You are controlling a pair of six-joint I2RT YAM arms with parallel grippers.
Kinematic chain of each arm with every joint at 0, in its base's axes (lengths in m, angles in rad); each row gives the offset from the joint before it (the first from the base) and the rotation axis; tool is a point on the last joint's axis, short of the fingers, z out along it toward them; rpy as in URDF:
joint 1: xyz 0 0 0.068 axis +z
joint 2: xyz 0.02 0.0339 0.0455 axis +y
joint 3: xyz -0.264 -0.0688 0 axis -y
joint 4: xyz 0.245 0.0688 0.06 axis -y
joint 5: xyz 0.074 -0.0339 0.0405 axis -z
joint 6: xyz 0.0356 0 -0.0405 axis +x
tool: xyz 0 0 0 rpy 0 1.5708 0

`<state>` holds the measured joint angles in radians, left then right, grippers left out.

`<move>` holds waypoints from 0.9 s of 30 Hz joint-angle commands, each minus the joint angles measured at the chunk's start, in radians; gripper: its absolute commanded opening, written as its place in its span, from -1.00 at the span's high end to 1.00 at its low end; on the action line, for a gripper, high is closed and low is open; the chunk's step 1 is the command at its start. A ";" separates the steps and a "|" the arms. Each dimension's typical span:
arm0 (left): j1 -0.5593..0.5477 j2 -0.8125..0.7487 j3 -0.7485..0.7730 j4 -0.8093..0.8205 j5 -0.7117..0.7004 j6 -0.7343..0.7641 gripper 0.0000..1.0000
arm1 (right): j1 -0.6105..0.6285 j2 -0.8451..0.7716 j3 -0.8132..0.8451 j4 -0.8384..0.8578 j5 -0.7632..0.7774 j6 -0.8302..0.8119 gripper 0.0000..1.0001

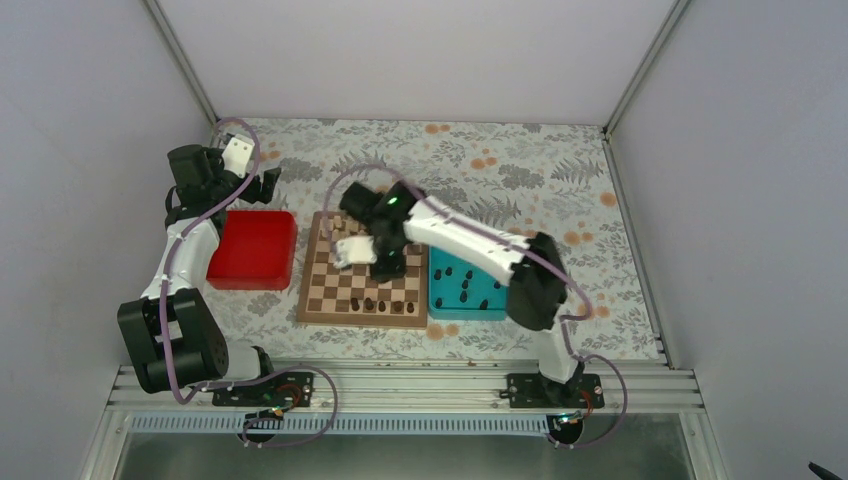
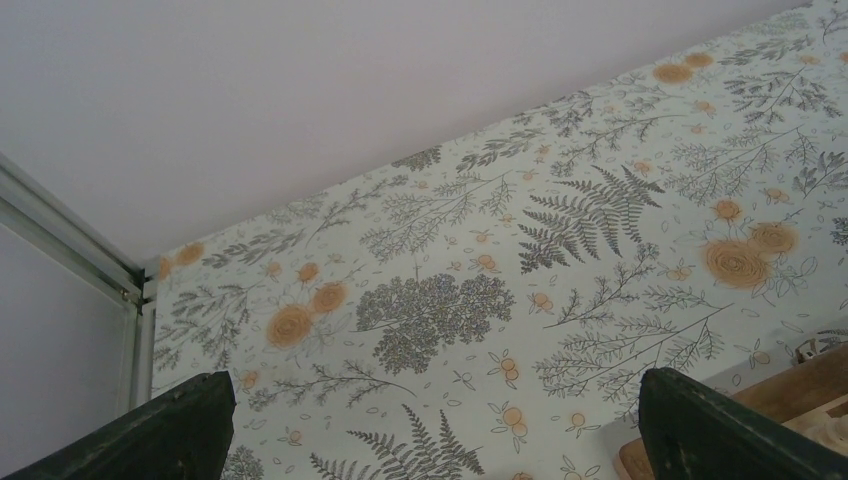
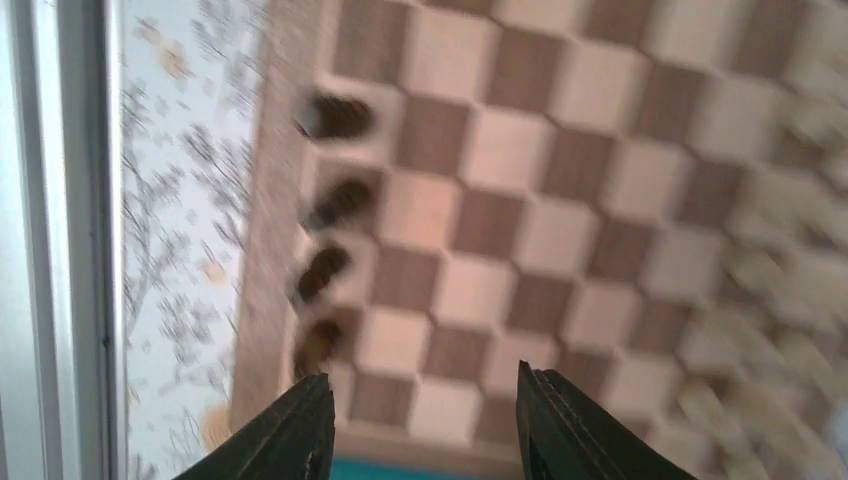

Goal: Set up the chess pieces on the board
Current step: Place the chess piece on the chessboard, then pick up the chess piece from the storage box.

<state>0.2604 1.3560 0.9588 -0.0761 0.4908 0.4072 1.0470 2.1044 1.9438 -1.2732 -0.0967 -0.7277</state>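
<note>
Lining board [image 3: 490,150] edge, chess pieces [image 3: 340,203] close-up, teal tray [image 1: 466,314] partly hidden overhead

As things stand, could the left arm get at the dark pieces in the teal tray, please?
Probably not. The left gripper hangs open by the red tray's far corner, while the teal tray sits on the board's other side, and the right arm stretches across the board between them.
</note>
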 commanded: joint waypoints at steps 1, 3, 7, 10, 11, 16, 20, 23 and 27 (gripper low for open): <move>0.005 -0.009 0.003 0.026 0.023 0.007 -1.00 | -0.175 -0.177 -0.093 0.011 0.005 0.019 0.02; 0.005 -0.009 0.002 0.027 0.022 0.006 -1.00 | -0.276 -0.248 -0.183 0.043 0.002 0.017 -0.01; 0.005 -0.006 -0.002 0.045 0.027 -0.009 -1.00 | -0.458 -0.356 -0.398 0.132 -0.013 -0.003 -0.03; 0.005 -0.006 -0.002 0.051 0.025 -0.016 -1.00 | -0.545 -0.399 -0.540 0.187 -0.029 -0.007 -0.04; 0.005 -0.006 -0.001 0.050 0.024 -0.016 -1.00 | -0.563 -0.410 -0.571 0.207 -0.033 -0.005 -0.04; 0.005 -0.011 0.000 0.047 0.017 -0.013 -1.00 | -0.601 -0.417 -0.672 0.276 -0.061 0.006 -0.04; 0.005 -0.013 0.003 0.042 0.016 -0.013 -1.00 | -0.601 -0.382 -0.692 0.306 -0.083 0.007 -0.02; 0.005 -0.018 0.001 0.042 0.014 -0.013 -1.00 | -0.601 -0.348 -0.685 0.314 -0.092 0.007 0.05; 0.005 -0.020 -0.001 0.041 0.008 -0.016 -1.00 | -0.599 -0.316 -0.670 0.304 -0.102 0.005 0.16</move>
<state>0.2604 1.3560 0.9588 -0.0498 0.4900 0.4000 0.4500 1.7538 1.2610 -0.9848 -0.1616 -0.7269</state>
